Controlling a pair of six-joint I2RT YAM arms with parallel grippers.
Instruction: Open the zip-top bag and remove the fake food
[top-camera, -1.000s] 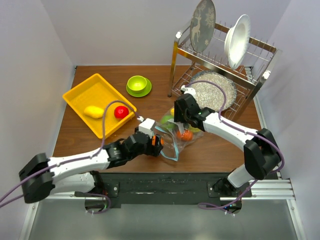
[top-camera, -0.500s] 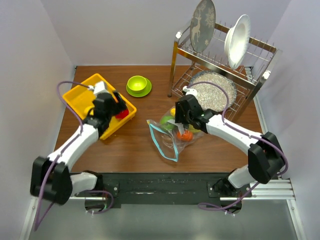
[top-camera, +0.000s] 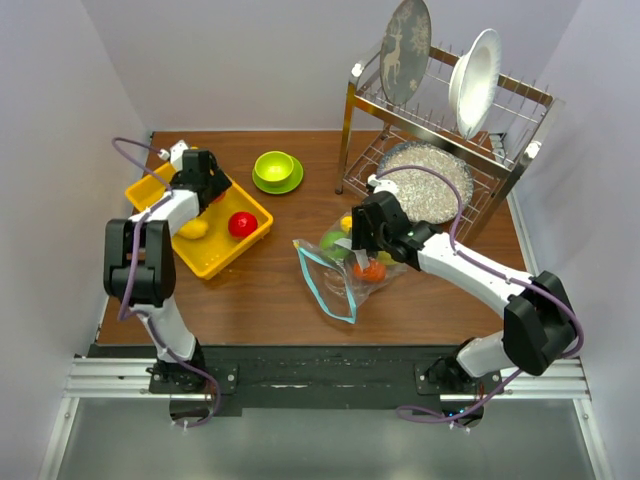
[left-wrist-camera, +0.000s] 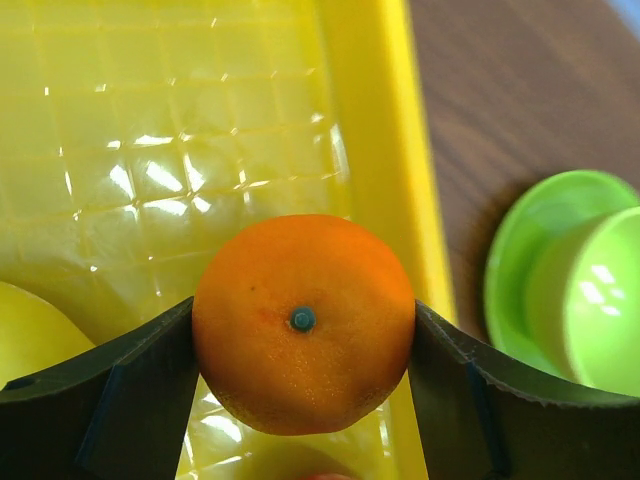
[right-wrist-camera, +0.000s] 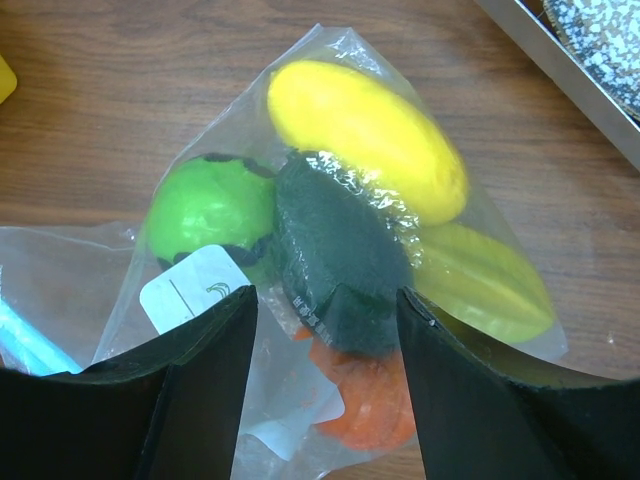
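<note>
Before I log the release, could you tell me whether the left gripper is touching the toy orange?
Touching. The left wrist view shows the toy orange pressed between both fingers of the left gripper.

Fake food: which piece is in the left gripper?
The orange, clamped in the left gripper over the tray; the rest lie in the tray or bag.

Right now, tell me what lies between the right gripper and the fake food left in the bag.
Only the clear film of the zip-top bag. It covers the fake food under the open right gripper; the teal zip strip lies off to one side.
</note>
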